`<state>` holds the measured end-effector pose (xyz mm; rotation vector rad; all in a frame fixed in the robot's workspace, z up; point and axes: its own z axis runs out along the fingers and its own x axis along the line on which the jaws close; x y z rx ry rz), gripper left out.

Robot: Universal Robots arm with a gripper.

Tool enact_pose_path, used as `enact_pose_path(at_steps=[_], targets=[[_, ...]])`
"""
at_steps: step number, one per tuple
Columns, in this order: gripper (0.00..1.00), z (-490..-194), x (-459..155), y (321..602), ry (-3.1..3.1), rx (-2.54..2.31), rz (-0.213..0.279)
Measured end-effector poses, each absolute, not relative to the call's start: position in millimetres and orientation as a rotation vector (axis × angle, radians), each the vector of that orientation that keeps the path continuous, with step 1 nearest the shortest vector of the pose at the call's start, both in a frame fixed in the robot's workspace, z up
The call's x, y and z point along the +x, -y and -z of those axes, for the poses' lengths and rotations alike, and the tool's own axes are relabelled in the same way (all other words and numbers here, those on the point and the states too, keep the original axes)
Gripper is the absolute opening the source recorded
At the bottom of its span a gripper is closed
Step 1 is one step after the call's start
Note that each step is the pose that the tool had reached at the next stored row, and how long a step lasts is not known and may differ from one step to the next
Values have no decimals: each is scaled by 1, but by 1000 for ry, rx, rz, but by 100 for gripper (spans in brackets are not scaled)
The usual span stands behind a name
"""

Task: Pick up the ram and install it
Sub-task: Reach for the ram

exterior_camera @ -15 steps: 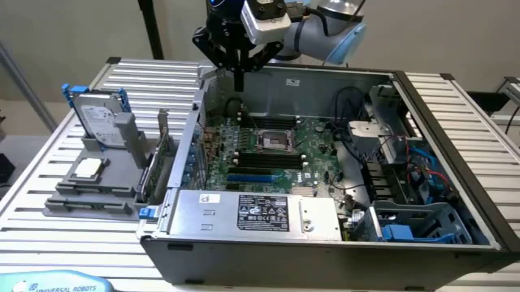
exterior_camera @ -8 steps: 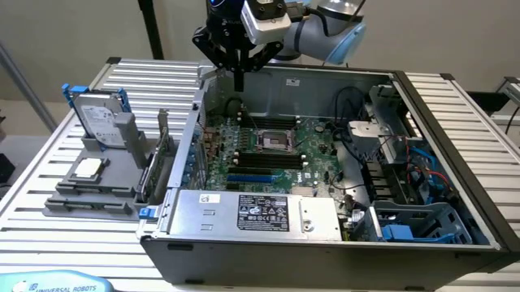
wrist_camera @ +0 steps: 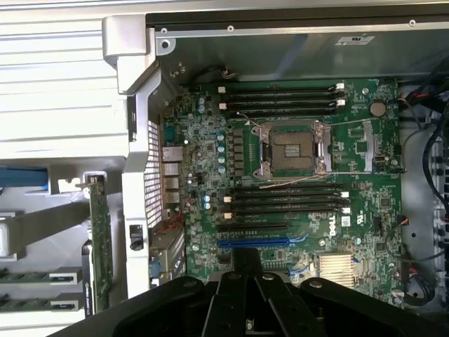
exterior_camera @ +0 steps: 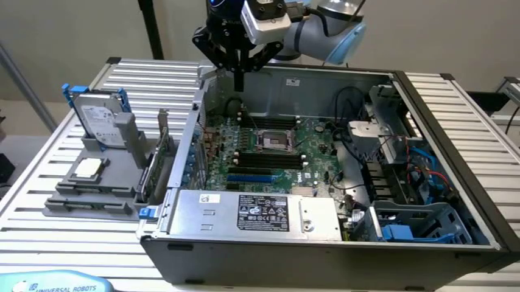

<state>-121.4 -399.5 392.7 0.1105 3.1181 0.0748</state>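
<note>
My gripper (exterior_camera: 240,82) hangs above the back left corner of the open computer case (exterior_camera: 455,121), fingers pointing down and shut with nothing between them. In the wrist view the shut gripper (wrist_camera: 245,261) sits over the motherboard (wrist_camera: 351,232), near the blue slot (wrist_camera: 252,243). Two ram sticks (wrist_camera: 31,276), thin and green, lie in the grey holder (exterior_camera: 85,204) outside the case, on the exterior view's left, well apart from the gripper. Black memory slots (wrist_camera: 280,98) run on both sides of the processor socket (wrist_camera: 293,151); another bank of slots (exterior_camera: 264,159) stands bare.
A hard drive (exterior_camera: 101,121) stands upright in the holder, with a processor chip (exterior_camera: 87,169) in front of it. A taller green card (exterior_camera: 158,161) stands on edge by the case wall. The power supply (exterior_camera: 256,213) fills the case's near side; cables (exterior_camera: 422,176) crowd the exterior view's right.
</note>
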Motion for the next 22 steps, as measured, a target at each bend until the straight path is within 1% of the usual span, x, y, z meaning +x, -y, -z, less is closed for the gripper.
enact_pose_path(at_steps=[8, 22], targets=[[11, -393, -137, 409, -3118, 110, -75], [11, -393, -189, 431, -3118, 110, -75]])
